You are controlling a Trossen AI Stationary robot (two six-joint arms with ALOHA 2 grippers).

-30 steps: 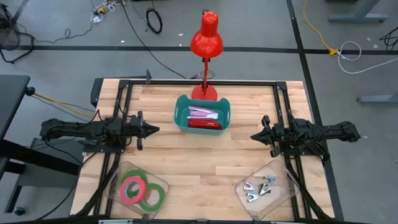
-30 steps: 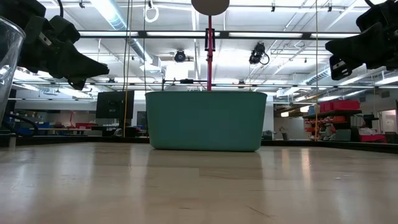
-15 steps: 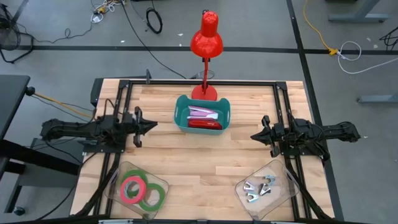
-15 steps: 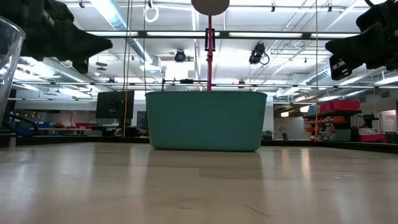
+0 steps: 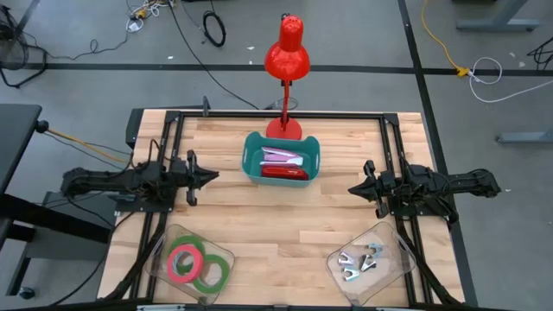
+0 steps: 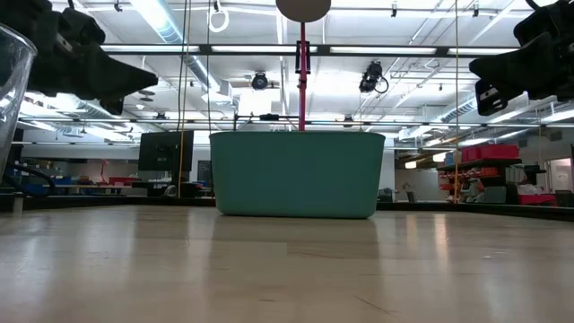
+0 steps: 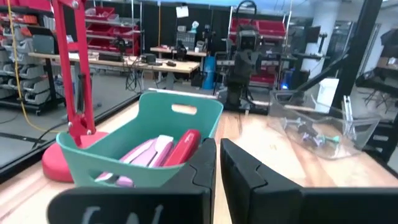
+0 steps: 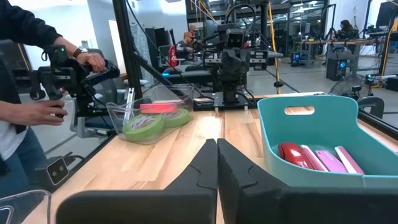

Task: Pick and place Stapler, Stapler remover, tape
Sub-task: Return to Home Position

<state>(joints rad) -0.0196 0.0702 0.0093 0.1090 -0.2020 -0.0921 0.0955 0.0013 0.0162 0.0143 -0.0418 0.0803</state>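
A teal bin (image 5: 279, 159) stands at the table's far middle. In it lie a red stapler (image 5: 285, 171) and a pink and white one (image 5: 282, 157). A red-pink tape roll (image 5: 182, 262) and green rolls (image 5: 212, 275) lie in a clear tray (image 5: 226, 256) at the near left. Metal staple removers (image 5: 359, 263) lie in a clear tray (image 5: 393, 238) at the near right. My left gripper (image 5: 213, 178) hovers shut to the left of the bin, pointing level at it. My right gripper (image 5: 352, 187) hovers shut to the right of the bin. Neither holds anything.
A red desk lamp (image 5: 286, 52) stands on its base (image 5: 283, 130) just behind the bin, its head over the floor beyond. A dark frame (image 5: 276, 115) runs along the table's sides. In the right wrist view, a person (image 8: 37, 81) stands beyond the table's left side holding a device.
My left gripper has tipped its fingers up from a downward slant to about level, staying shut and in place left of the bin. The right arm and all objects have kept still.
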